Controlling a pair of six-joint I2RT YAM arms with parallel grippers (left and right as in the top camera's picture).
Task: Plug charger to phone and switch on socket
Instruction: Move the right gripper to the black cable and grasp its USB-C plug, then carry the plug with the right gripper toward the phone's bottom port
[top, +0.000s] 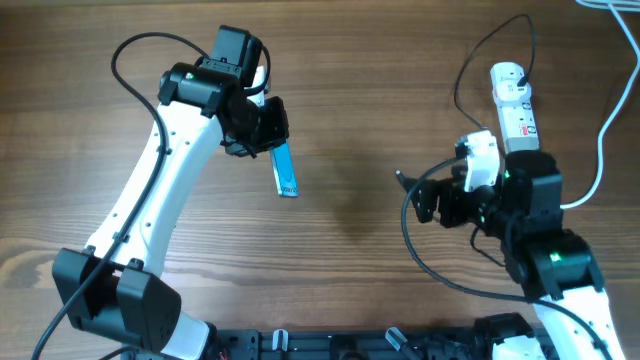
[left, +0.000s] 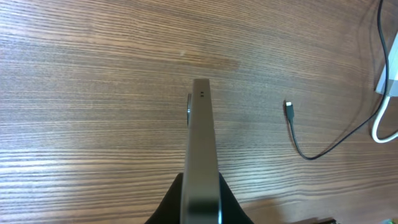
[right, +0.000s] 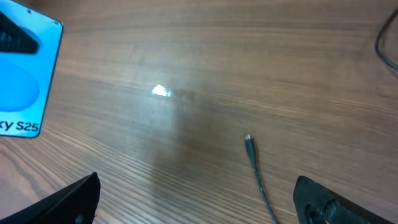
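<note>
My left gripper (top: 262, 128) is shut on the phone (top: 285, 168), holding it on edge; its turquoise screen shows in the right wrist view (right: 25, 81) and its thin grey edge in the left wrist view (left: 202, 155). The charger's thin black cable lies on the table, its small connector tip (top: 399, 176) free and pointing left; it also shows in the left wrist view (left: 288, 107) and the right wrist view (right: 248, 140). My right gripper (right: 199, 199) is open and empty just behind the tip. The white socket (top: 514, 105) lies at the back right with the cable running into it.
A thicker white cable (top: 605, 130) trails from the socket toward the right edge. The black cable (top: 440, 270) loops in front of my right arm. Wooden tabletop (top: 350, 90) lies between the two arms.
</note>
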